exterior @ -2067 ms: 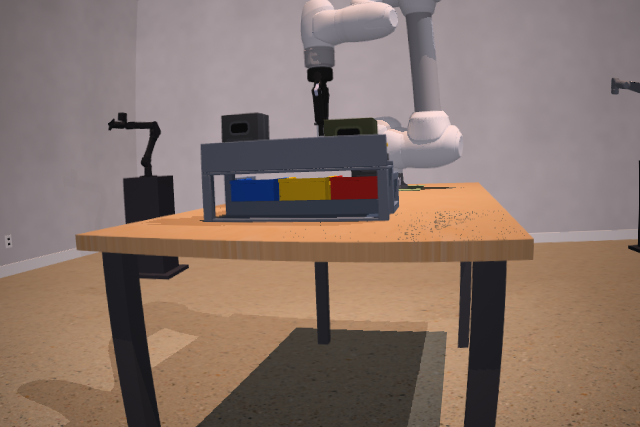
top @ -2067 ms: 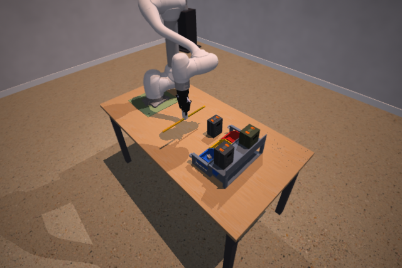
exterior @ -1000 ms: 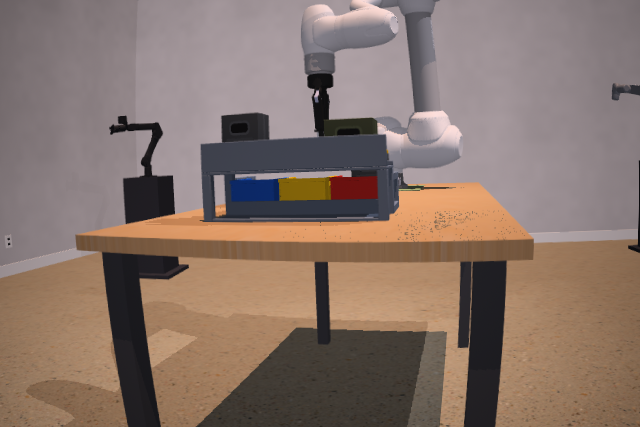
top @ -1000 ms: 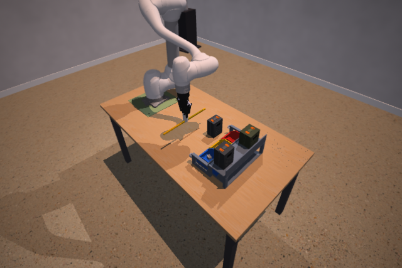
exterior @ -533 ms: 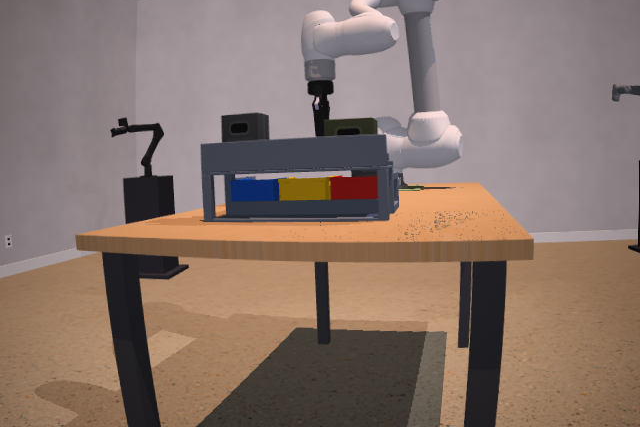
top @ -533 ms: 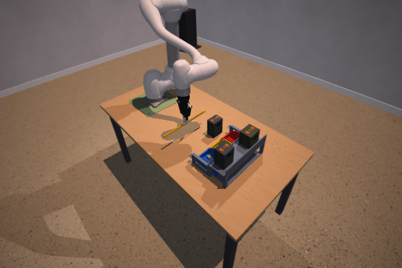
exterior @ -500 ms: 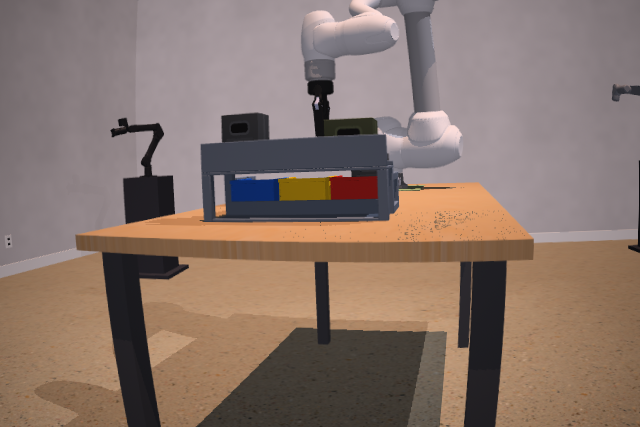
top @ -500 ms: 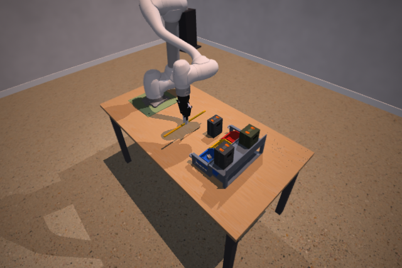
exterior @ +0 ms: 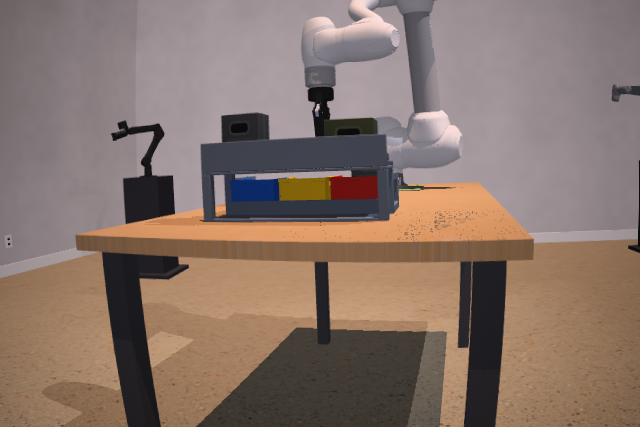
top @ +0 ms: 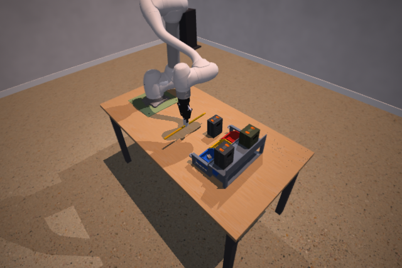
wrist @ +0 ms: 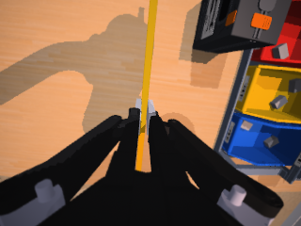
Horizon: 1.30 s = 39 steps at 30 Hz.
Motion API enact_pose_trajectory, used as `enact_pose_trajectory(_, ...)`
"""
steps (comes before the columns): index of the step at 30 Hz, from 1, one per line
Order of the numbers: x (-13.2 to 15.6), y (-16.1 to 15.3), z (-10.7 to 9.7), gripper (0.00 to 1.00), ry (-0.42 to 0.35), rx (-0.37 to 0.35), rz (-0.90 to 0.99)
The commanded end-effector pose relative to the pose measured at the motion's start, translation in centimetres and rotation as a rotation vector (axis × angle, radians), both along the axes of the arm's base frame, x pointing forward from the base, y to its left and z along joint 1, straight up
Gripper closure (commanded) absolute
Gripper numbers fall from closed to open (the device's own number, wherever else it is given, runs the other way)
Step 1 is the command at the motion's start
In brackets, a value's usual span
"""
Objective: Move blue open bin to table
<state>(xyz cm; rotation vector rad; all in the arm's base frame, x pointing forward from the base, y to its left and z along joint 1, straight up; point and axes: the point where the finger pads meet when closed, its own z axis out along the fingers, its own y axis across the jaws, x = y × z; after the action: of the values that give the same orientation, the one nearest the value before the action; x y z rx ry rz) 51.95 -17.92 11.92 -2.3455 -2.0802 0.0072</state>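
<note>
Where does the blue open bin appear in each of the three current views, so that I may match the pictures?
Top: the blue bin is just below centre.
Exterior: left of centre, mid-height.
Wrist: right edge, below mid-height.
Shared landmark: the yellow bin directly beside it.

Warm, dimmish light throws hard, jagged-edged shadows over tabletop (top: 156,128) (exterior: 320,228) (wrist: 47,28) and floor (top: 129,193) (exterior: 361,298).

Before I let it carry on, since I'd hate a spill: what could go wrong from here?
The gripper is shut on a long yellow rod, which could swing into the black case standing on the table. The blue bin holds loose parts, which might spill if it tips on the way out.
</note>
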Motion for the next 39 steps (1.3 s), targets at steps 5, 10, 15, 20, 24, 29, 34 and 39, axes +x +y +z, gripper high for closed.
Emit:
enact_pose_trajectory(5, 0.0, 0.0, 0.0, 1.00, 0.000, 0.000, 0.000)
enact_pose_trajectory(10, 0.0, 0.0, -2.0, 1.00, 0.000, 0.000, 0.000)
enact_pose_trajectory(15, 0.0, 0.0, -2.0, 1.00, 0.000, 0.000, 0.000)
enact_pose_trajectory(20, 0.0, 0.0, -2.0, 1.00, 0.000, 0.000, 0.000)
enact_pose_trajectory(24, 0.0, 0.0, -2.8, 1.00, 0.000, 0.000, 0.000)
enact_pose_trajectory(29, 0.0, 0.0, -4.0, 1.00, 0.000, 0.000, 0.000)
enact_pose_trajectory(34, 0.0, 0.0, -4.0, 1.00, 0.000, 0.000, 0.000)
enact_pose_trajectory(39, 0.0, 0.0, -4.0, 1.00, 0.000, 0.000, 0.000)
